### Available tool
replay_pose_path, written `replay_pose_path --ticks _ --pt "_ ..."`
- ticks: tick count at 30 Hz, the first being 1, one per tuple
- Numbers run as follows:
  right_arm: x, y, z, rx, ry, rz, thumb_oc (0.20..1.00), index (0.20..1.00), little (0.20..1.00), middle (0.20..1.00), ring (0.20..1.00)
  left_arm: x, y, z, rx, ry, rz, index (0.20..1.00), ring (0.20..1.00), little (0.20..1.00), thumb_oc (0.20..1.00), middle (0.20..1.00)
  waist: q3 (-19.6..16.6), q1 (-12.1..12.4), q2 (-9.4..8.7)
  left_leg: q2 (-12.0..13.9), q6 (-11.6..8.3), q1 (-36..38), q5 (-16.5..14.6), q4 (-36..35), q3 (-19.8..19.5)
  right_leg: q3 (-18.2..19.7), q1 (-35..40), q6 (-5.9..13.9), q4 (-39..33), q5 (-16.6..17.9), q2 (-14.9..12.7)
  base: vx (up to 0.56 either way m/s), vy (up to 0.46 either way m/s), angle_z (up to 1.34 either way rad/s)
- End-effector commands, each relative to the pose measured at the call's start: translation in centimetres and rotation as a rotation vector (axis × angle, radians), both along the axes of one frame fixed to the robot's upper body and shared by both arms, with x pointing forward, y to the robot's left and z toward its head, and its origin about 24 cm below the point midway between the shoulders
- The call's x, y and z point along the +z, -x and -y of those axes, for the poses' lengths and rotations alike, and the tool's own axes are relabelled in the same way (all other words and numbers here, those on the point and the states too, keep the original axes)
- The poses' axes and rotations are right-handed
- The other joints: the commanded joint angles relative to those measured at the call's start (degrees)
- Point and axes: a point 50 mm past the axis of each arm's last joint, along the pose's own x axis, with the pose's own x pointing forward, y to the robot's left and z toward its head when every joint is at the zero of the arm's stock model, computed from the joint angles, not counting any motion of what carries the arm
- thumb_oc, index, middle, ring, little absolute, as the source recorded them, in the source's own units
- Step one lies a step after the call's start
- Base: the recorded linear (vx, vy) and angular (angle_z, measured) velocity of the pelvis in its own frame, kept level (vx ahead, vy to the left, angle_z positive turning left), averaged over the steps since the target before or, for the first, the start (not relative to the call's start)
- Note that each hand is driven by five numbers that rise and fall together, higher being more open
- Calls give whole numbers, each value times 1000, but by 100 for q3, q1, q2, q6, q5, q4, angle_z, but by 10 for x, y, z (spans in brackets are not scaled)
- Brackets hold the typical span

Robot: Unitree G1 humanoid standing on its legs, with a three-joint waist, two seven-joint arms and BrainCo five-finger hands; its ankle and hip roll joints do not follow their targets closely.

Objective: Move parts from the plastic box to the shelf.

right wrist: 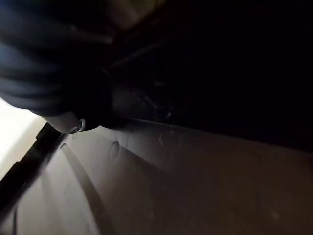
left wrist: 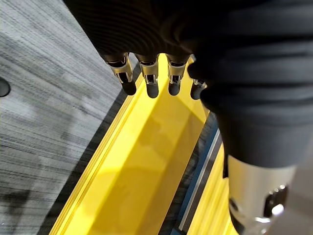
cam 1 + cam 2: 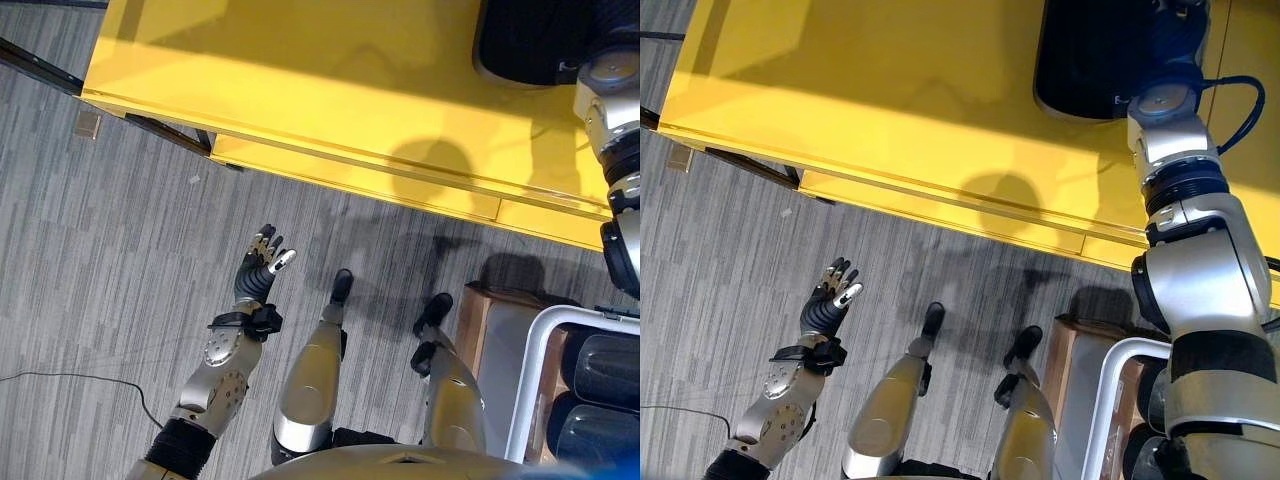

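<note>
The left hand (image 3: 262, 268) hangs low over the grey carpet (image 3: 90, 260), a little in front of the yellow shelf (image 3: 300, 70), and it touches nothing. Its fingers (image 2: 151, 81) are straight and a little spread, so the hand is open and empty; in the left wrist view the dark tips point toward the long yellow boards of the shelf. The right arm (image 3: 1200, 260) reaches up and across the yellow shelf to a dark part (image 3: 1090, 55) at the shelf top, near its far right side. The right hand (image 3: 1175, 40) is at the edge of this part, partly over it. In the right wrist view there is the dark cover of the hand and a dark, smooth surface very close to it, but the fingers are mostly hidden, so I cannot tell if the hand is open or if it grips the part. At the lower right, beside the robot, stands a white frame (image 3: 535, 370) with more dark rounded parts (image 3: 600, 395) inside it; a brown board (image 3: 470, 320) is just beside the frame on the carpet. Under the near edge of the shelf, at the left, a dark rail (image 3: 40, 65) runs in a slant, and a small pale block (image 3: 87, 124) lies on the carpet near it.
</note>
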Motion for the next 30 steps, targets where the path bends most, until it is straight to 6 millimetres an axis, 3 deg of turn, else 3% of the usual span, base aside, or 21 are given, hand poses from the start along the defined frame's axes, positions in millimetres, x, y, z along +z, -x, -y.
replay_pose_path --ticks 1,20,30 --pt "69 22 -3 26 100 205 200 200 200 200 200 24 6 -1 -23 -2 116 1000 1000 1000 1000 1000 -53 34 -76 -58 3 -76 -164 172 15 277 121 552 445 -138 -357 -16 11 3" --pt "21 12 22 -62 1 51 200 200 200 200 200 27 -2 6 -28 9 128 1000 1000 1000 1000 1000 133 -103 108 -113 -17 -140 -211 347 121 396 6 565 516 -73 -389 -19 7 -1" --pt "39 23 36 -123 48 76 200 200 200 200 200 27 -1 7 -32 16 129 1000 1000 1000 1000 1000 155 -144 185 -102 -49 -147 -132 293 86 352 -33 566 599 -107 -406 -15 -5 0"
